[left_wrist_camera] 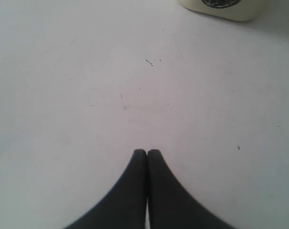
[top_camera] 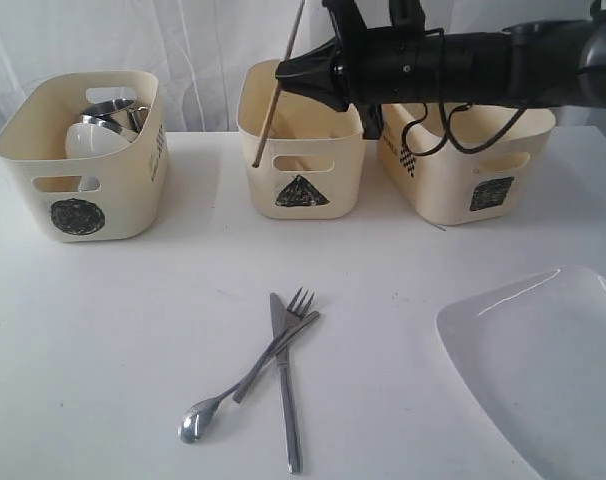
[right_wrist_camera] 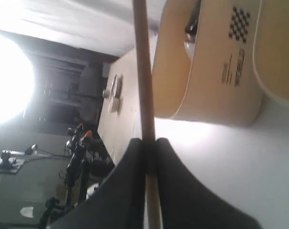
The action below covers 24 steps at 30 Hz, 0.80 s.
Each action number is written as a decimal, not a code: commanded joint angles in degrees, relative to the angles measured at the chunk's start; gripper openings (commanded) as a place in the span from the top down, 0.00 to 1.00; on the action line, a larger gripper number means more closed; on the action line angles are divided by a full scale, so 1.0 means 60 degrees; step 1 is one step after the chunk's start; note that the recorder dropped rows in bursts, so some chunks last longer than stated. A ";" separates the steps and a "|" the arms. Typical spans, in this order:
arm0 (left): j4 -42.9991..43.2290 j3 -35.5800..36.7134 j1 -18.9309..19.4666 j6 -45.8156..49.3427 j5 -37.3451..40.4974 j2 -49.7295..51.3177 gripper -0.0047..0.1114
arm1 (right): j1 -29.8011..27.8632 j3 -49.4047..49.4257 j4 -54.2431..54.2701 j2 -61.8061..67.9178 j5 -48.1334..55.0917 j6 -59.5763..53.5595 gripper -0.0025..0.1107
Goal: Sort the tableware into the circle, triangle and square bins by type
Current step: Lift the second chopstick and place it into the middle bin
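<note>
While my right pincer (right_wrist_camera: 148, 141) pinches 1 chopstick (top_camera: 276, 92), tilted at the triangle bin's (top_camera: 323, 160) left edge, only the left wrist view shows my left pincer (left_wrist_camera: 147, 152), closed and empty over the table (left_wrist_camera: 87, 95).

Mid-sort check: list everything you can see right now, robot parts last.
circle bin: one, cream, back left
triangle bin: one, cream, back middle
square bin: one, cream, back right
steel mugs: at least one, silver, in circle bin
white bowl: one showing, in circle bin
chopstick: one, wooden, held tilted at triangle bin
fork, knife, spoon: one each, steel, crossed at table front
plate: one, white, front right
table: one, white
left gripper: black, shut, empty
right gripper: black, shut on chopstick
</note>
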 commanded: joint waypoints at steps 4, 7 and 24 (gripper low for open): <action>-0.0129 0.0089 0.0021 -0.0008 0.0549 -0.0032 0.95 | -0.0289 -0.2408 0.0885 0.2176 -0.1648 -0.2210 0.98; -0.0129 0.0089 0.0021 -0.0008 0.0549 -0.0032 0.95 | -0.0289 -0.3600 0.0885 0.2872 -0.2264 -0.2855 0.98; -0.0129 0.0089 0.0021 -0.0008 0.0549 -0.0032 0.95 | -0.0289 -0.5131 0.0885 0.4081 -0.3390 -0.2076 0.84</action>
